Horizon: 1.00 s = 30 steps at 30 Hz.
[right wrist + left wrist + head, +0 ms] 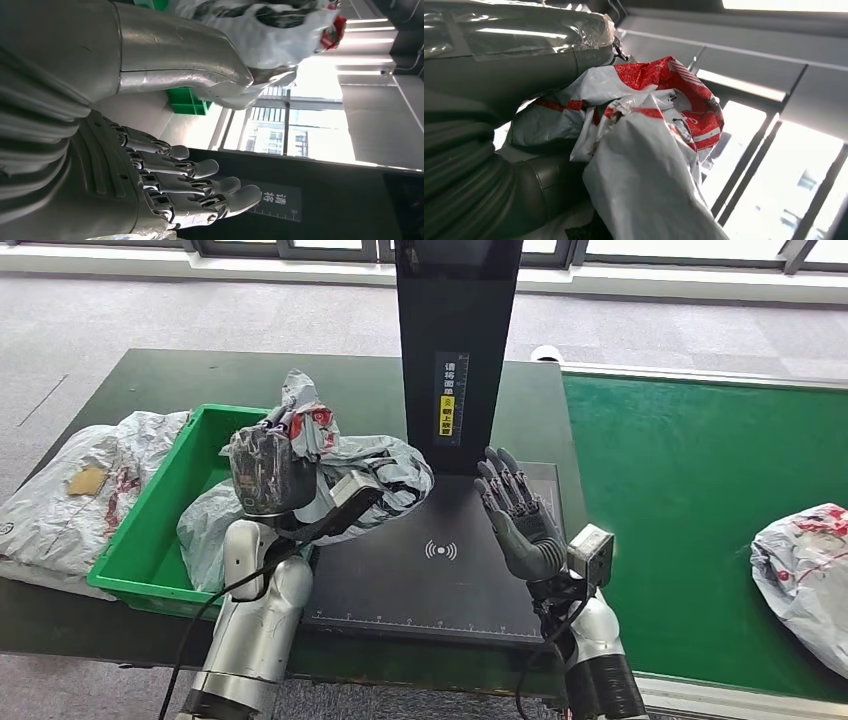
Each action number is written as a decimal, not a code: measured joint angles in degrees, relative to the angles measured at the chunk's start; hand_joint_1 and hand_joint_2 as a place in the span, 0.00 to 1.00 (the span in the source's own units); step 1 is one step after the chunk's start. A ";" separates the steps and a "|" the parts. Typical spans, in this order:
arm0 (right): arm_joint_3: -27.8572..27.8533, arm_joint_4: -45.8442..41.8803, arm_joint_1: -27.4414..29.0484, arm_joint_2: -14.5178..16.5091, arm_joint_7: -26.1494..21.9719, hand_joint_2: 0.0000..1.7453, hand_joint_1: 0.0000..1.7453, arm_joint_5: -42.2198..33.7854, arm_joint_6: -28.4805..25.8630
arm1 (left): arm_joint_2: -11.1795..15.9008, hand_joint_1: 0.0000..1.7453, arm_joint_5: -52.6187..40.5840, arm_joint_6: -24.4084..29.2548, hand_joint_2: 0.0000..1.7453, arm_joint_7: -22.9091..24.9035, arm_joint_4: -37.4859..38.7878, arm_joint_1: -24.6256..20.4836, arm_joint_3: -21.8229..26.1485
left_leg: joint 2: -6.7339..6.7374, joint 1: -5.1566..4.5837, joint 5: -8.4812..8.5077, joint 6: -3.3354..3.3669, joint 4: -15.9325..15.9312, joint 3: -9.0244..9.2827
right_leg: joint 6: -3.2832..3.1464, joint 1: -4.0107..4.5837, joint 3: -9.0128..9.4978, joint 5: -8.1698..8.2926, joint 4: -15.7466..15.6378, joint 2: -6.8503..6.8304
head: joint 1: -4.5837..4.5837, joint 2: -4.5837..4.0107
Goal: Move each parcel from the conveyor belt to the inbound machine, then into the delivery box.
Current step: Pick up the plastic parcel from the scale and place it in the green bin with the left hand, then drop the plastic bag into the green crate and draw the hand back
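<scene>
The left hand [268,472] is up in the air, clutching a crumpled grey-and-red parcel [365,468], and the bag hangs between the green delivery box [150,530] and the black inbound machine [440,580], drooping over the machine's far-left corner. From the left wrist camera the parcel [644,130] bulges right against the thumb, red print showing on the white plastic. The right hand [520,515] stands over the machine's flat plate, just right of the scan symbol, fingers [200,185] stretched straight and apart, holding nothing. The machine's dark upright column [458,340] rises behind the plate with its yellow-lettered label. Inside the delivery box, left of the machine, another grey bag [208,530] lies against the box's right wall. More grey bags [70,490] sit heaped on the table beyond the box's left side. Off to the machine's right, on the green conveyor belt [680,480], one more parcel [805,565] waits at the far edge.
</scene>
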 joint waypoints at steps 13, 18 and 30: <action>0.00 -0.24 0.26 -0.13 0.00 1.00 0.00 -0.15 -0.03 | 0.00 1.00 -5.18 0.02 1.00 5.17 -6.74 -1.50 6.36 | -0.03 0.00 0.01 0.00 0.00 0.00 | 0.00 0.00 0.03 0.00 0.00 -0.01 | 0.00 0.00; 0.00 -0.24 0.27 -0.14 0.00 1.00 0.00 -0.15 -0.03 | 0.07 1.00 -6.36 0.01 1.00 6.08 -6.19 -2.17 7.93 | -0.03 -0.01 0.00 0.01 0.01 0.00 | 0.00 -0.01 0.03 0.00 0.00 -0.01 | 0.00 0.00; 0.02 -2.13 1.31 -0.58 -0.01 1.00 0.00 -0.72 -0.03 | 3.49 0.27 -10.41 0.01 1.00 9.83 4.06 -6.46 18.52 | 0.00 0.02 0.03 -0.03 0.00 0.01 | -0.01 0.02 -0.01 0.00 0.00 0.02 | 0.00 0.00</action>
